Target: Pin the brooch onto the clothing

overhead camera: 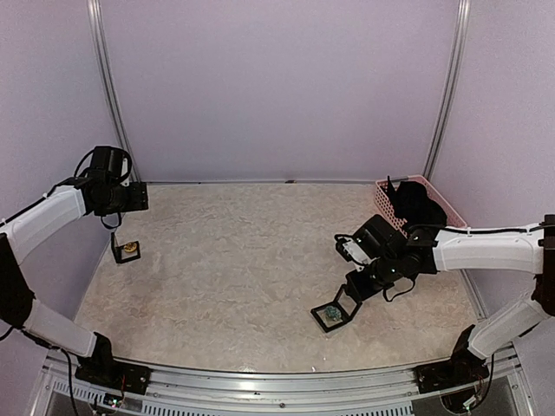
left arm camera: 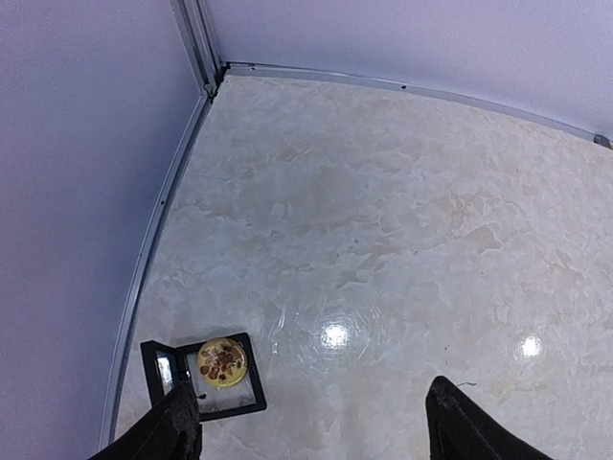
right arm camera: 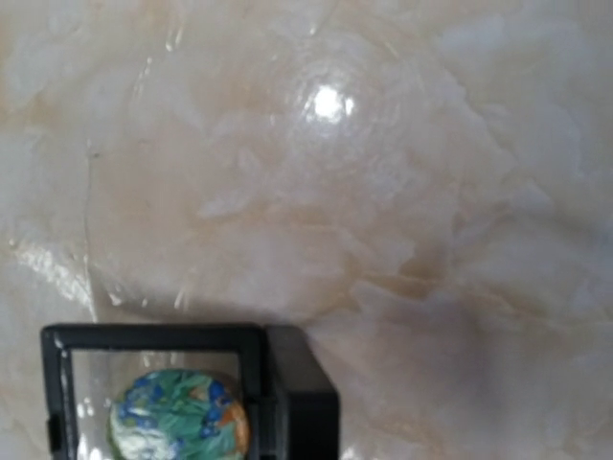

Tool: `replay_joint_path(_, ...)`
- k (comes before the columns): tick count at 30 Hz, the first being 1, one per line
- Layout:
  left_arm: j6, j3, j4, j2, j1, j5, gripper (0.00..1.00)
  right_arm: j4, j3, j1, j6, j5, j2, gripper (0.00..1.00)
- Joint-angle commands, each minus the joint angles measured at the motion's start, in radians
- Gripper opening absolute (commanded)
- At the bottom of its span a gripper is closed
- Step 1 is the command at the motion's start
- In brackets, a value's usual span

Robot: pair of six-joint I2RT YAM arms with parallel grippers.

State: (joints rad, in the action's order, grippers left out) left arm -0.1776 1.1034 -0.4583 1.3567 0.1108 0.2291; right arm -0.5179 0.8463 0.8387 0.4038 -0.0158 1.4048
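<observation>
two brooches sit well apart. left gripper spread wide above the yellow brooch; right gripper by the green brooch, its opening cannot be told. clothing, apparently, in pink basket.

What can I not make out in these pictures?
- Right gripper: fingertips unclear; tiny in top view, fingers absent from right wrist view.
- Round green-blue brooch: bottom edge of right wrist view cuts it.
- Black clothing in pink plastic basket: bundled, front unseen, top view.

Two brooch cases, one basket, one garment
</observation>
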Motion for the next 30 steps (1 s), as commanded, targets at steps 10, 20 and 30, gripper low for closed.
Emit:
replay_joint_path(10,0.045,0.000,0.003,-0.034,0.021,0.018,0.77,-0.056,0.030,0.026,0.006,-0.011,0.043,0.24)
replay_joint_path(20,0.054,-0.002,0.004,-0.037,0.020,0.007,0.77,-0.101,0.051,0.029,-0.002,-0.076,0.046,0.06)
replay_joint_path(30,0.055,0.004,0.016,-0.034,0.030,-0.045,0.77,-0.127,0.093,-0.173,-0.165,-0.137,0.042,0.03)
